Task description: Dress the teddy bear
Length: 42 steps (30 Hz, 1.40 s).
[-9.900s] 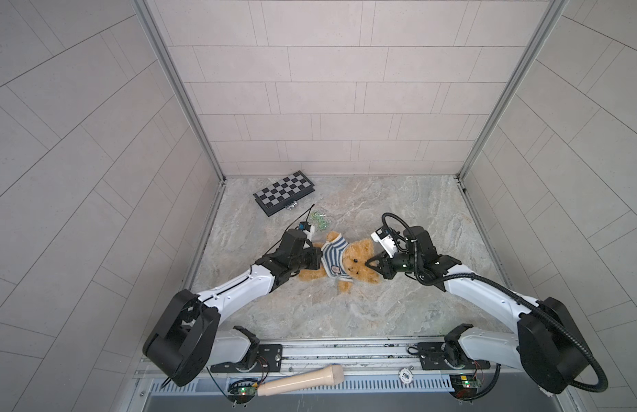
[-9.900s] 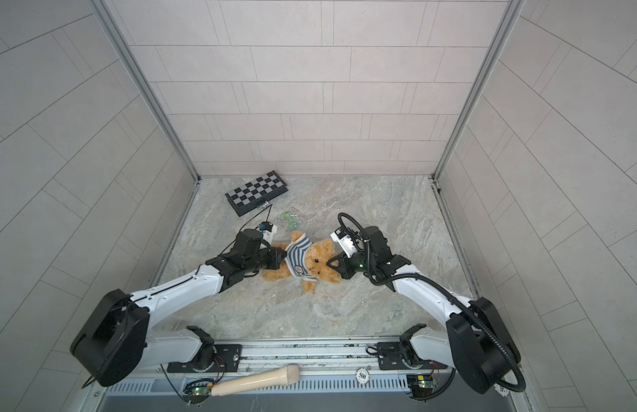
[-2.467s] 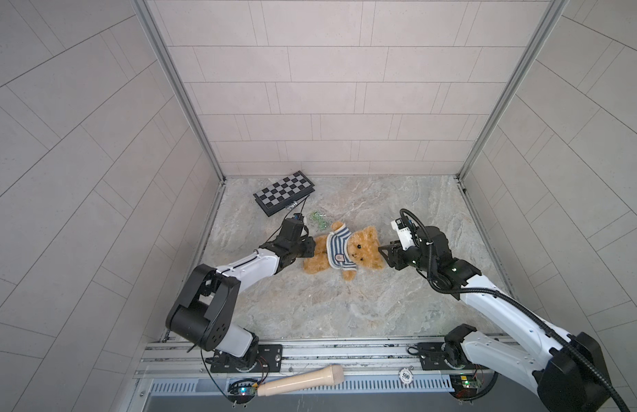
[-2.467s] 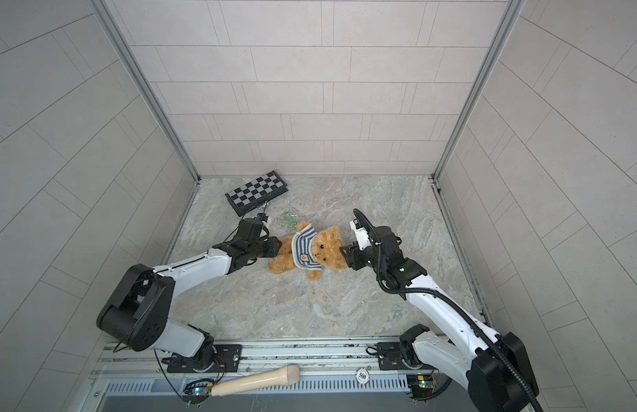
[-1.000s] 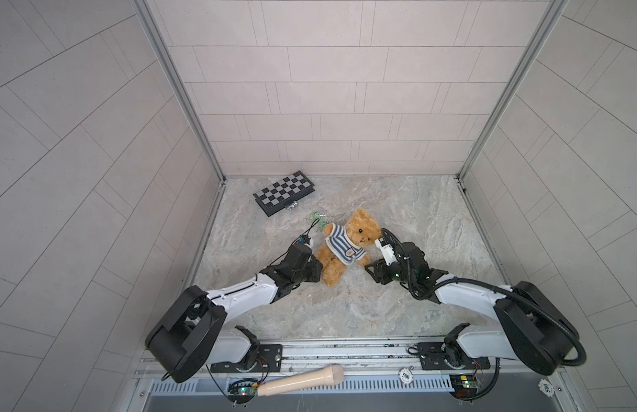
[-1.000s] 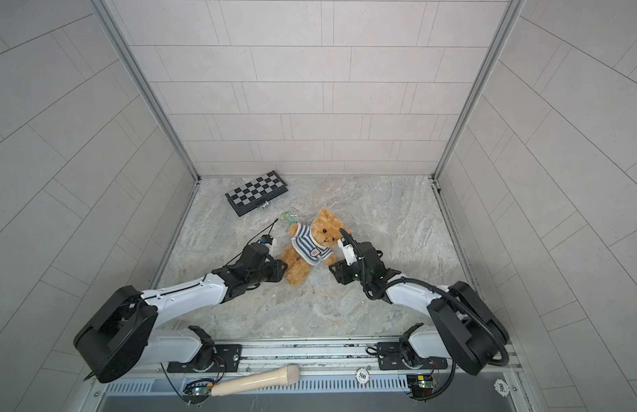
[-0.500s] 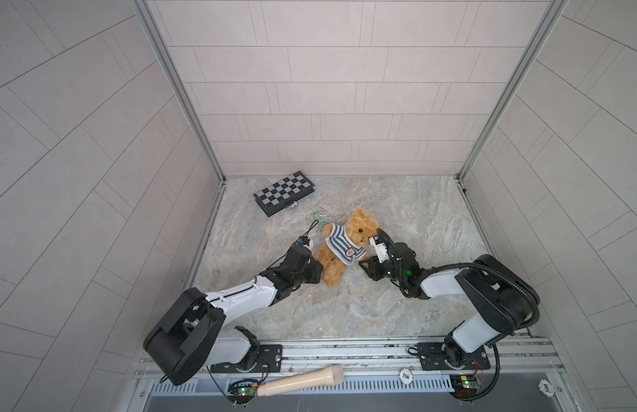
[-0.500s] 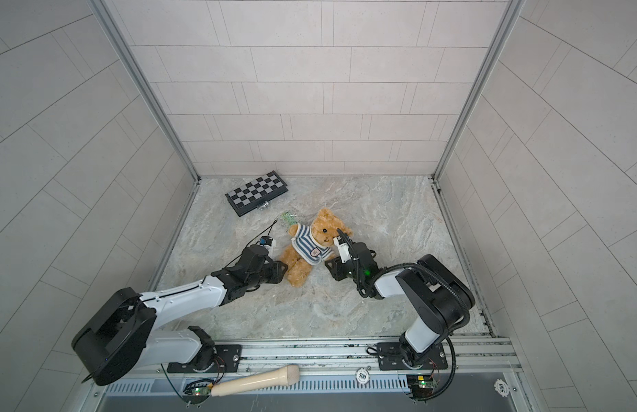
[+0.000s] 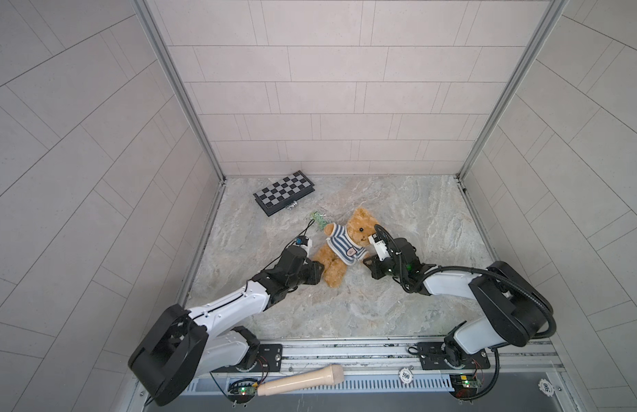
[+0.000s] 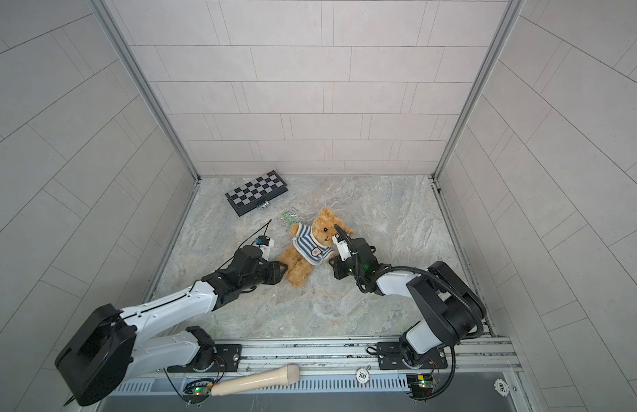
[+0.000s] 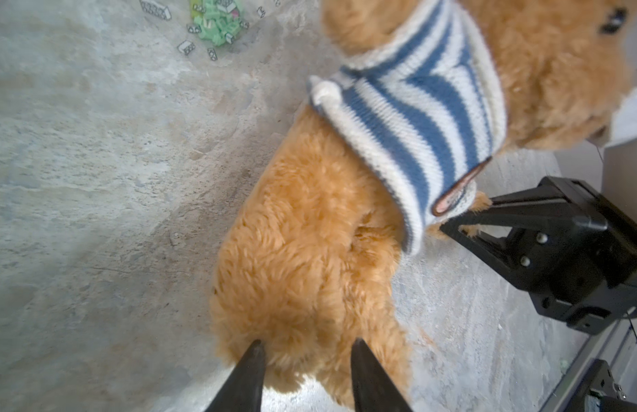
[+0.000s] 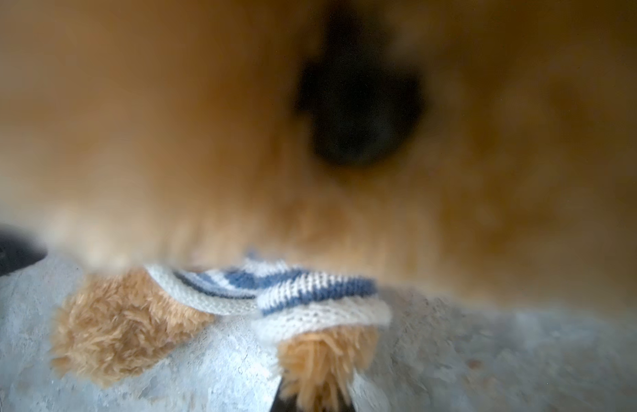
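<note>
The teddy bear (image 9: 360,228) (image 10: 323,224) lies on its back on the marble floor, head toward the back wall. It wears a blue-and-white striped sweater (image 9: 342,244) (image 11: 417,107) bunched over its chest. My left gripper (image 9: 319,273) (image 11: 306,344) is at its lower leg, with the fingertips open over the furry feet. My right gripper (image 9: 366,263) (image 12: 315,396) is shut on the tip of the bear's arm just below the sweater's cuff (image 12: 320,314). The bear's face blurs most of the right wrist view.
A folded chessboard (image 9: 284,192) (image 10: 256,192) lies at the back left. A small pile of green bricks (image 9: 319,219) (image 11: 217,21) sits close to the bear's shoulder. A wooden pestle (image 9: 302,380) and a poker chip (image 9: 405,374) rest on the front rail. Tiled walls enclose three sides.
My right gripper has moved in to the bear's arm and shut on it. The bear and my left gripper have stayed about where they were.
</note>
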### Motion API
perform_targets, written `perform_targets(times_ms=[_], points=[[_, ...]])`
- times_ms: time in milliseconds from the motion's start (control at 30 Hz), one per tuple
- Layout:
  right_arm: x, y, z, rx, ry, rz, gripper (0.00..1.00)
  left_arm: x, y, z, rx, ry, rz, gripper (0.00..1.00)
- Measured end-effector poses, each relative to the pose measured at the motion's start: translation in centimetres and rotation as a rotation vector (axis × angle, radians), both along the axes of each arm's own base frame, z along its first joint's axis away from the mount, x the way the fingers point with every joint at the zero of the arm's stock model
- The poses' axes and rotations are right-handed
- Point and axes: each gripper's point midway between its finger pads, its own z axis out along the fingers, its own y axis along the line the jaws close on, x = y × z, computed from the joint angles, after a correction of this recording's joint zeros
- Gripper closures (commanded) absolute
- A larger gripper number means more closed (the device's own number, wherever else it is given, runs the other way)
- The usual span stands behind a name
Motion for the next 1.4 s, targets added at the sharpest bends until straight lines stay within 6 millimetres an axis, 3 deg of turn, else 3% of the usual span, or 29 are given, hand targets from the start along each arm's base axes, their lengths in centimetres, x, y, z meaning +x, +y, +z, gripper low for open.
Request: perform_targets(times_ms=[167, 400, 500, 733, 1033, 1400], points=[[-1.2, 0.4, 2.5, -0.050, -0.011, 0.091, 1.00, -0.8, 0.7, 2.7, -0.012, -0.055, -0.012, 0.47], [-3.2, 0.6, 2.1, -0.131, 0.086, 0.219, 1.00, -0.2, 1.0, 4.4, 0.016, -0.069, -0.027, 0.40], [-3.8, 1.0, 2.1, -0.144, 0.116, 0.276, 1.00, 0.3, 1.0, 3.7, 0.025, -0.044, -0.033, 0.40], [-4.6, 1.8, 2.8, -0.148, 0.140, 0.348, 1.00, 1.3, 2.2, 0.0, 0.098, 0.048, -0.016, 0.39], [-3.2, 1.3, 2.6, -0.159, 0.177, 0.315, 1.00, 1.9, 1.6, -1.3, 0.110, 0.060, -0.036, 0.42], [-1.2, -0.2, 2.7, -0.161, 0.183, 0.221, 0.91, -0.6, -1.2, -2.3, 0.091, 0.062, -0.095, 0.51]])
